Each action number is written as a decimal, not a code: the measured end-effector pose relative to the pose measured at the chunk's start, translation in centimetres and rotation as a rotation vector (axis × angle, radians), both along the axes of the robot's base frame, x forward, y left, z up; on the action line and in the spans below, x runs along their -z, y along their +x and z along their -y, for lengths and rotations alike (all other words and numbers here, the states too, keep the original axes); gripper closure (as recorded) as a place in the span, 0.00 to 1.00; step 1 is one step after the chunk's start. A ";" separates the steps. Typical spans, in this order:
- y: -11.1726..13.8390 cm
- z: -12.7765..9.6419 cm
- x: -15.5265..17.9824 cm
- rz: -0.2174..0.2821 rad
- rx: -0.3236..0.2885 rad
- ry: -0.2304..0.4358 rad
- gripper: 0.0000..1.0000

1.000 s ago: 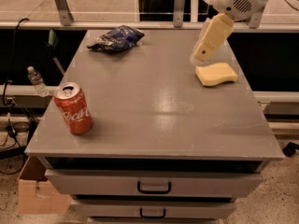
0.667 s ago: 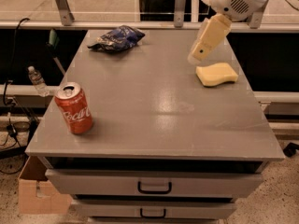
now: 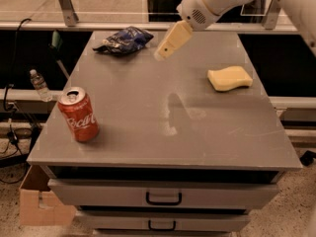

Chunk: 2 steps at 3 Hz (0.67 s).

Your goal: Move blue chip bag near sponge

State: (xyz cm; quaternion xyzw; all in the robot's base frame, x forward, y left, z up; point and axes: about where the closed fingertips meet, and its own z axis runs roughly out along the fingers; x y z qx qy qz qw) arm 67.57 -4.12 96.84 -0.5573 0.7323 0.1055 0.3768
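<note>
A grey tabletop (image 3: 148, 107) bears a crumpled dark-blue foil chip bag (image 3: 123, 39) far left, a pale yellow foam sponge (image 3: 229, 78) right, and an upright red soda can (image 3: 79, 115) front left. The cream gripper (image 3: 161, 54) hovers beside the bag.

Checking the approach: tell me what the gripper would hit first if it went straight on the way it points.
Probably the bare table top, just beside the blue chip bag rather than the bag itself. The gripper hangs over the table's far part, slanting down toward the bag's side; depth is unclear.
</note>
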 end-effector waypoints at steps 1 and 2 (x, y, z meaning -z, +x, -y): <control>4.7 -4.7 2.4 -0.024 0.007 0.096 0.00; 8.4 -8.9 4.6 -0.064 0.021 0.164 0.00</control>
